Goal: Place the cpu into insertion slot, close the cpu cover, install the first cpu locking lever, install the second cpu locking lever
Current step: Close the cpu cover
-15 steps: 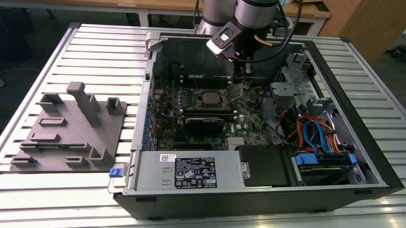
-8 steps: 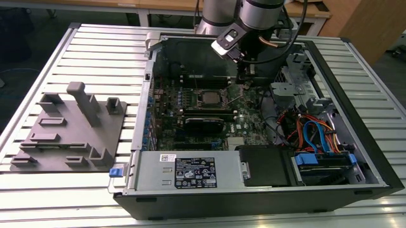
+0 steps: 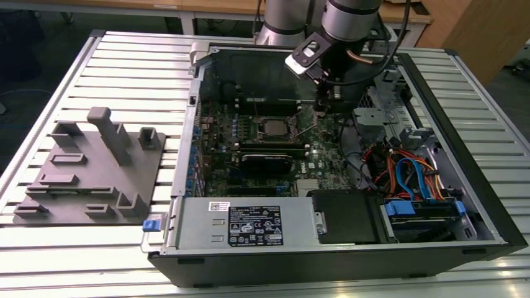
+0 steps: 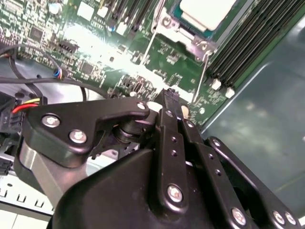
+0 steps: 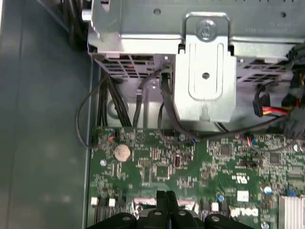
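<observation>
One arm, one gripper [image 3: 322, 104], down inside the open computer case [image 3: 463, 205] that lies on the slatted table [image 3: 124, 62].

- Fingers are pressed together, nothing pinched between them. Clear in both wrist views: the two black fingertips [image 5: 160, 198] touch along their length, and the tips [image 4: 170, 98] come to a single point.
- Gripper hangs over the green motherboard [image 5: 157, 162], just beside the insertion slot [image 3: 255, 127] on the exterior view's right. Cannot tell if the tips touch the board.
- The cpu [image 4: 207, 12] sits in the slot, dull silver top facing up. Also visible in the exterior view [image 3: 271, 128].
- The cpu cover [image 4: 193, 40] lies around the chip, its silver tab pointing toward the gripper. Cannot tell if it is fully down.
- Two wire levers: one wire lever [image 4: 151, 43] and the other wire lever [image 4: 205, 71] flank that tab. Both angle away from the socket frame. The fingertips are near the end of the second one, apart from it.
- Black memory slots [image 4: 248, 47] run beside the socket.
- First wrist view: coin cell [image 5: 122, 151] on the board, silver drive bracket [image 5: 205, 71] beyond the board edge, black cables draped between them.
- Power supply [image 3: 240, 226] at the case's near end. Grey fixture block [image 3: 83, 167] sits on the table at the exterior view's left, well apart from the case.
</observation>
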You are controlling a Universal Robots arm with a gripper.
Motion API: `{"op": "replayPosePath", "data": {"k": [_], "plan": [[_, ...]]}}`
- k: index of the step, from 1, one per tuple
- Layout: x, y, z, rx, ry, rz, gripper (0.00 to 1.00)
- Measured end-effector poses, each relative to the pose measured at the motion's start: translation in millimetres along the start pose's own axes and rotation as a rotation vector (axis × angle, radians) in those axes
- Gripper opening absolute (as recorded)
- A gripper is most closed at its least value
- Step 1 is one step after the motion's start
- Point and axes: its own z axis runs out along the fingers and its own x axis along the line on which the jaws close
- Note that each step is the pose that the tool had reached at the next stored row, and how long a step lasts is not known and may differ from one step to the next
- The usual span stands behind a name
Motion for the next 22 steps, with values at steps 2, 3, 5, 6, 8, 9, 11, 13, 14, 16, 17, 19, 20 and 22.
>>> {"op": "replayPosePath", "data": {"k": [2, 3, 5, 6, 8, 9, 11, 13, 14, 16, 17, 19, 20, 22], "plan": [[0.0, 3.6, 1.0, 0.0011, 0.0000, 0.001, 0.11], [0.0, 5.2, 1.7, 0.0015, 0.0001, 0.003, 0.11], [0.2, 8.0, 3.3, 0.0031, -0.0001, 0.007, 0.11], [0.3, 9.3, 4.4, 0.0043, -0.0001, 0.009, 0.11], [0.6, 11.7, 6.6, 0.0060, -0.0001, 0.013, 0.11], [0.8, 12.8, 7.6, 0.0065, -0.0002, 0.014, 0.11], [0.9, 13.8, 10.0, 0.0075, -0.0002, 0.015, 0.11], [0.8, 14.2, 12.8, 0.0114, 0.0000, 0.016, 0.11], [0.8, 14.2, 14.1, 0.0128, -0.0001, 0.016, 0.11], [0.8, 14.1, 16.0, 0.0141, 0.0000, 0.016, 0.11], [0.8, 13.6, 16.3, 0.0143, -0.0001, 0.016, 0.11], [0.9, 11.0, 16.5, 0.0143, -0.0001, 0.016, 0.11], [0.9, 9.4, 16.6, 0.0143, -0.0001, 0.016, 0.11], [0.9, 7.7, 16.6, 0.0143, -0.0001, 0.016, 0.11]]}}
